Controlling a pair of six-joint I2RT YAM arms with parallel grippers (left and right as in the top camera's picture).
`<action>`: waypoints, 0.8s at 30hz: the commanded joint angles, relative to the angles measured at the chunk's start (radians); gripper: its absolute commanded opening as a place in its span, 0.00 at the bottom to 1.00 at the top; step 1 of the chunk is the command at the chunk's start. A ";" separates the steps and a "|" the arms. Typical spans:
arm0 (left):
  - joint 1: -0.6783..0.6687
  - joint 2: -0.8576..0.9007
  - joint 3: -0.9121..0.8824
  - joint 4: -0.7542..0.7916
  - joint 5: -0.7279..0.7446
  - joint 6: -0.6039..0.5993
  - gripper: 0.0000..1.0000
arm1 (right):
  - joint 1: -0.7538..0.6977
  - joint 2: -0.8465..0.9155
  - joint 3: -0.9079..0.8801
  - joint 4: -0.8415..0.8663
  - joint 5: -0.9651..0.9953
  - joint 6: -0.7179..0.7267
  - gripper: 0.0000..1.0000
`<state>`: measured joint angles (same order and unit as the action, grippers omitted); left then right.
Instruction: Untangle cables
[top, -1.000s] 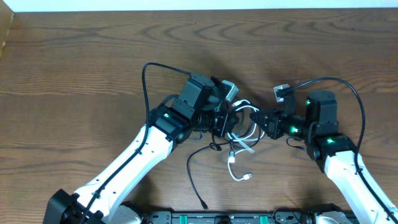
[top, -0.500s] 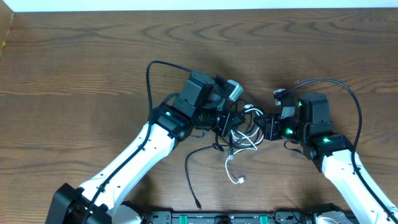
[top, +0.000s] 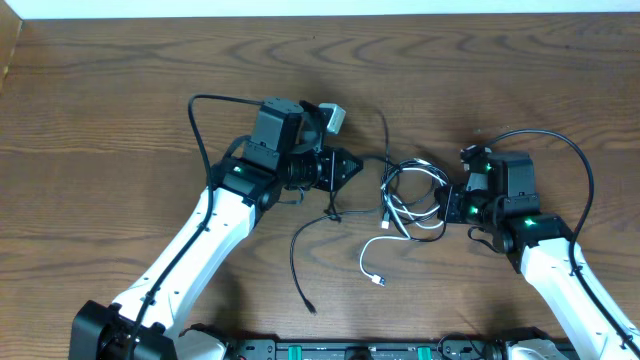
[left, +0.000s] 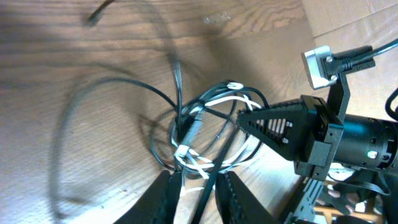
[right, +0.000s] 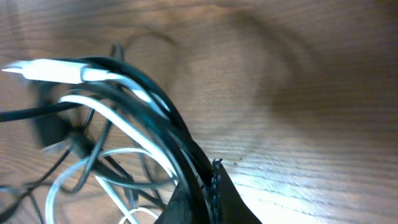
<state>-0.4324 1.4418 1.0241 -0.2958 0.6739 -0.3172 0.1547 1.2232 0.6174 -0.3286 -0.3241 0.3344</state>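
The cables (top: 405, 190) are a loose tangle of thin black cords and one white cord on the wooden table, between my two grippers. A white cord's tail (top: 365, 262) ends in a small plug toward the front. A black tail (top: 295, 270) curves forward on the left. My right gripper (top: 447, 207) is shut on the bundle's right side; in the right wrist view its jaws (right: 208, 171) pinch black strands of the cables (right: 124, 93). My left gripper (top: 352, 168) sits left of the tangle. Its jaws (left: 199, 177) stand slightly apart, with one black cord lying loose between them, leading to the cables (left: 211, 124).
A black equipment rail (top: 360, 350) runs along the table's front edge. Each arm carries a thick black wire (top: 215, 100) (top: 560, 140), looping above the left wrist and the right wrist. The table's far edge meets a white strip (top: 320, 8).
My left gripper has let go, opened a little and drawn back to the left. The right gripper has shifted right with the bundle, and the tangle has spread wider.
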 joint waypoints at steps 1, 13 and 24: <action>-0.013 -0.023 0.012 -0.002 -0.006 -0.032 0.27 | -0.003 0.000 -0.003 0.023 -0.066 -0.002 0.01; -0.014 -0.022 0.012 -0.067 -0.013 0.005 0.47 | -0.003 -0.034 -0.003 0.106 -0.341 -0.103 0.01; -0.098 -0.022 0.012 -0.098 -0.138 0.209 0.46 | -0.003 -0.063 -0.003 0.096 -0.491 -0.039 0.01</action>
<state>-0.5018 1.4414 1.0241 -0.3904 0.6296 -0.1673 0.1547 1.1770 0.6140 -0.2348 -0.6952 0.2810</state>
